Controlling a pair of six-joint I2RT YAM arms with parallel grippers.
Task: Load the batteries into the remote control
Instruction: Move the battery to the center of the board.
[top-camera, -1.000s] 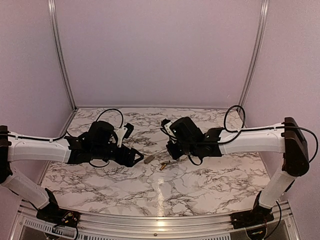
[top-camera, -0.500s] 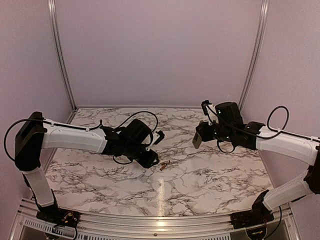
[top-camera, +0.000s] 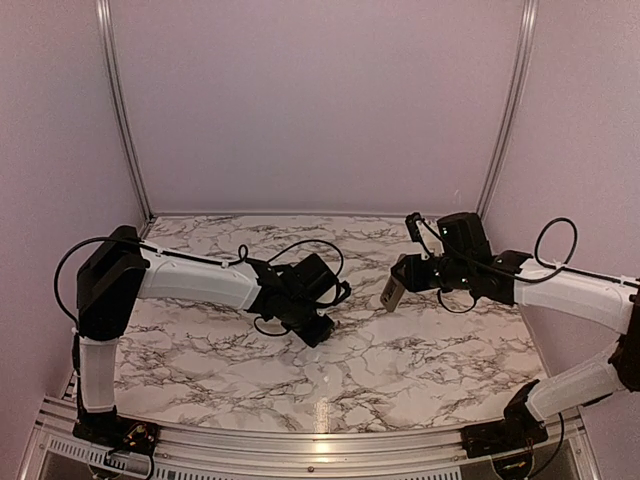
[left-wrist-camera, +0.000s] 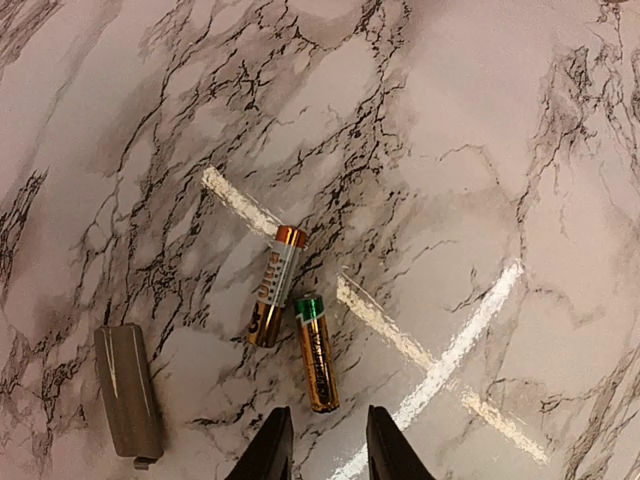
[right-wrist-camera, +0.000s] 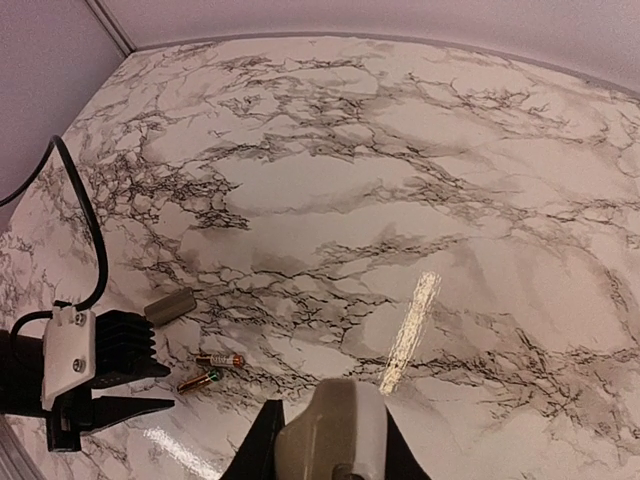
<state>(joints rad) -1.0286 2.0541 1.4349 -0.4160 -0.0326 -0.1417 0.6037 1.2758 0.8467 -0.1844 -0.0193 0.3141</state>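
The 2 batteries (left-wrist-camera: 316, 352) lie bare on the marble desk (left-wrist-camera: 500, 150), just beyond the fingertips of the left tool (left-wrist-camera: 328, 452). The tool's jaws stand a narrow gap apart with nothing between them. The gold cell with the green end is nearest. The silver cell with the copper end (left-wrist-camera: 272, 285) lies angled beside it, close to its green end.

Such cells should be light, stiff, smooth and round, so a nudge would likely roll them. The safest hold is probably across the middle of the barrel, fingers square to its length. The close neighbour is the main obstacle, as a finger coming down on that side could knock it away.

The grey-tan battery cover (left-wrist-camera: 127, 390) lies apart to the left, out of the way. The right tool (right-wrist-camera: 327, 458) is clamped on the remote control (top-camera: 392, 289), held above the desk well apart from the cells. Whether its bay faces up I cannot tell.
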